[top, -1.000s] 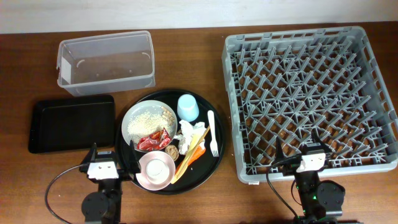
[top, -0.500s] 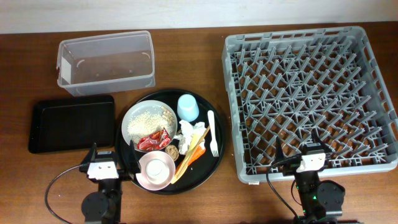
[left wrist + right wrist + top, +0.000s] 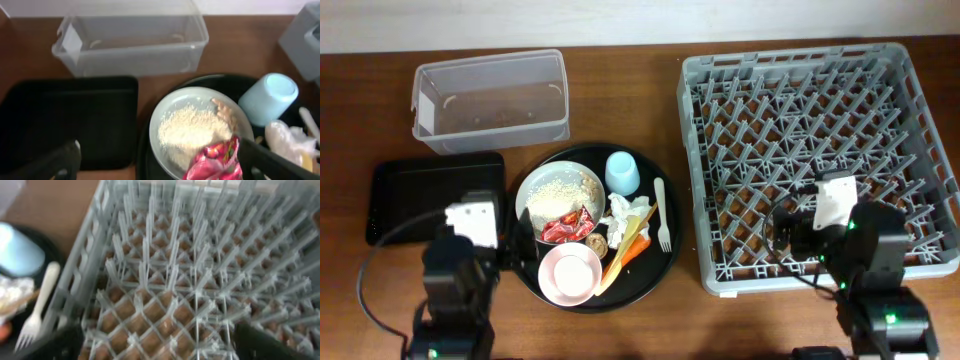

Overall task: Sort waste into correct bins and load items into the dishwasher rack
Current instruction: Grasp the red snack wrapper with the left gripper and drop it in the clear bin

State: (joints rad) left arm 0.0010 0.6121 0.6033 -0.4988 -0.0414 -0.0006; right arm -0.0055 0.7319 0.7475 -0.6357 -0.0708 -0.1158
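The white plate (image 3: 558,195) with pale grains (image 3: 192,135) and the red wrapper (image 3: 565,225) lies on the round black tray (image 3: 665,265). With it are the tissue (image 3: 625,212), carrot (image 3: 632,250), brown lump (image 3: 596,243), light-blue cup (image 3: 622,173), white fork (image 3: 661,215), pink bowl (image 3: 570,273) and chopsticks (image 3: 618,265). My left gripper (image 3: 508,235) hangs open and empty above the plate's left edge (image 3: 165,167). My right gripper (image 3: 790,228) is open and empty above the front of the grey rack (image 3: 820,120), which fills the right wrist view (image 3: 160,347).
The clear tub (image 3: 490,100) stands at the back left. The shallow black tray (image 3: 430,195) lies in front of it, left of the round tray. The rack holds nothing. Cables loop beside both grippers.
Both arms have risen and reached forward from the table's front edge. The left gripper now hangs by the plate and the right one over the rack's front. No object moved.
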